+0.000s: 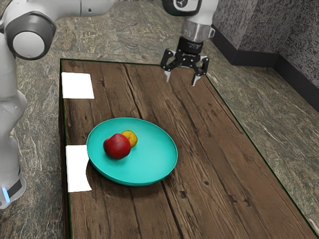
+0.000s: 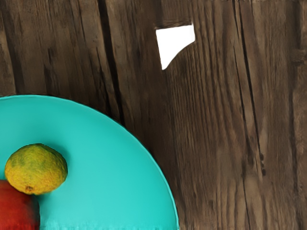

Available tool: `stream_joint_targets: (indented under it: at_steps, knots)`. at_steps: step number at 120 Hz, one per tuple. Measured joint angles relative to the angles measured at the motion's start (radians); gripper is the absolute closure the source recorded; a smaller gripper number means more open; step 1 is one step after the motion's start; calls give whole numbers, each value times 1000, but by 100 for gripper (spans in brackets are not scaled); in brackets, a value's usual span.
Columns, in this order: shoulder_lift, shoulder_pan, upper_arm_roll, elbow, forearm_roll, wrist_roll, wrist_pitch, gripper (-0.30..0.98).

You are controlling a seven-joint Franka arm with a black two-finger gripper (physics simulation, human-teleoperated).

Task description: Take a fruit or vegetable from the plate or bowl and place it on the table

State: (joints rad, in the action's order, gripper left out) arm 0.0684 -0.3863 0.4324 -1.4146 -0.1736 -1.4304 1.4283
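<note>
My gripper (image 1: pixel 181 79) hangs over the table's far end in the exterior view, its two fingers wide apart with nothing between them. Nearer the camera, a teal plate or shallow bowl (image 1: pixel 154 154) rests on the table. On it lie a red apple-like fruit (image 1: pixel 117 147) and, partly hidden behind it, a smaller yellow-orange fruit (image 1: pixel 130 138). In the wrist view the mottled green-yellow fruit (image 2: pixel 36 169) touches the red fruit (image 2: pixel 17 211), which is cut off by the picture's edge; both lie on the teal dish (image 2: pixel 115 182).
The wooden table (image 1: pixel 229 169) extends around the dish. Two white patches (image 1: pixel 78 86) lie along its edge at the exterior view's left, one partly covered by the dish. Dark-based grey walls (image 1: pixel 259 30) stand beyond the floor at the exterior view's upper right.
</note>
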Motion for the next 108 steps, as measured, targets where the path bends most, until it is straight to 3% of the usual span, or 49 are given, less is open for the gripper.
stream_joint_targets:
  at_steps: [18,32,60,69,82,91,108]
  knots:
    - [2,-14,-3,1,-3,-217,54,0]
    - [-22,-44,0,2,6,-182,75,0]
    - [-50,-64,11,-14,60,468,90,0]
    - [-216,-108,14,-247,66,659,102,0]
    - [-493,6,-28,-554,70,902,145,0]
    - [-532,35,-94,-666,71,1068,212,0]
    - [-540,36,-132,-754,65,1334,294,0]
